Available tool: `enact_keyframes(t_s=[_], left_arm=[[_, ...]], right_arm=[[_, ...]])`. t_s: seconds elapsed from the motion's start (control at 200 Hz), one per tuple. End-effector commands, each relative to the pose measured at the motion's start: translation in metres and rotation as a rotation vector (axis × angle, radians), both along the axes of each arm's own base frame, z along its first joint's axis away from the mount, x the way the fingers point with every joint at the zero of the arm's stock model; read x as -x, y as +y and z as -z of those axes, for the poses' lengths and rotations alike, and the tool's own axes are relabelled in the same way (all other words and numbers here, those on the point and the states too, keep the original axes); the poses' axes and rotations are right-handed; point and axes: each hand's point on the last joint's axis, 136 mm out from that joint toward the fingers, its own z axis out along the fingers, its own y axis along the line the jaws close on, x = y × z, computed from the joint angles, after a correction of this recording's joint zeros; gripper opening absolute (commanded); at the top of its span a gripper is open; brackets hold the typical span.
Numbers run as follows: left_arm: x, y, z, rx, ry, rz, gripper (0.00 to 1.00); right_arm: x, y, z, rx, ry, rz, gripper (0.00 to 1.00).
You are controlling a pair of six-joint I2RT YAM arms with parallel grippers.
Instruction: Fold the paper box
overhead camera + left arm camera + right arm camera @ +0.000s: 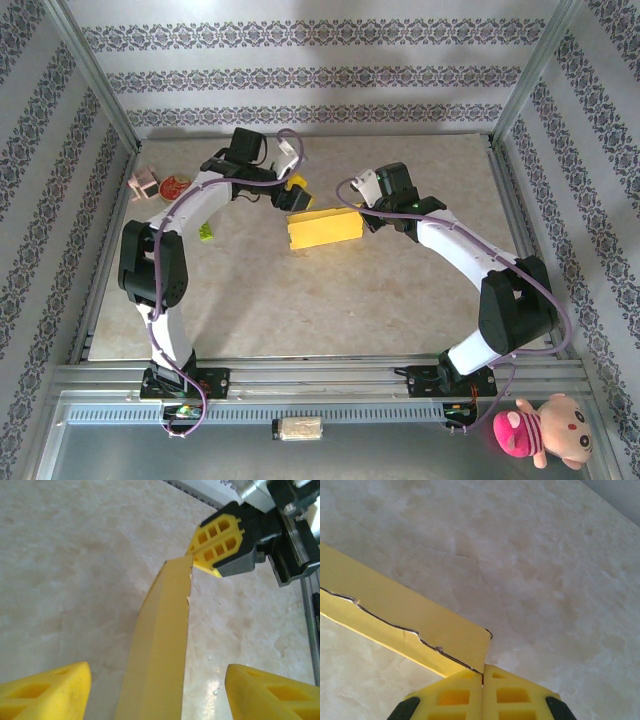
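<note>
The paper box, a flat rectangular shell of thin yellow cardboard, is held up above the beige marbled table, well to the right of the small round red tin. Its long axis runs away from the tin, roughly left to right in the overhead view and slightly tilted.

The left gripper sits at the box's tin-side end with its jaws spread wide. Its yellow ribbed fingers stand on either side of the cardboard with bare table showing in both gaps, so it has hold of nothing. From its wrist camera the box points straight ahead, out between the fingers toward the other arm.

The right gripper is at the end far from the tin, clenched. The box's end corner runs into the seam between its pads, so it seems to be pinching the cardboard there, though the seam hides how much is caught.

With the far end pinned, the tin-side end is the free one, and the left arm is nearer to it. Any squeeze there would go across the box's narrow width, not along its length.
</note>
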Motion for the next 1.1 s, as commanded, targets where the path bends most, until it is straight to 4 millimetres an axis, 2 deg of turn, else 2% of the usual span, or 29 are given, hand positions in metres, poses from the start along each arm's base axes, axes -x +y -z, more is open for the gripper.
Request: enact_keyframes(t_s=[0.0,0.23,0.625,0.815,1.094], left_arm=[[0.008,-0.005,0.024,-0.069,0.040,0.010,0.72],[0.026,-0.016,0.052,-0.178,0.102,0.089,0.69],[0.028,-0.010,0.086,-0.349,0.081,0.088,0.45],[0.028,-0.008,0.093,-0.380,0.079,0.091,0.40],[0.025,-0.007,0.096,-0.406,0.058,0.087,0.32]], right_arm=[[0.003,0.007,0.008,-0.001,0.013,-0.033,0.01],[0.002,0.006,0.008,0.001,0.010,-0.029,0.01],[0.001,0.013,0.004,-0.051,0.030,-0.031,0.01],[0.006,0.024,-0.002,-0.165,0.136,-0.026,0.02],[0.005,0.031,-0.024,-0.336,0.247,0.028,0.02]])
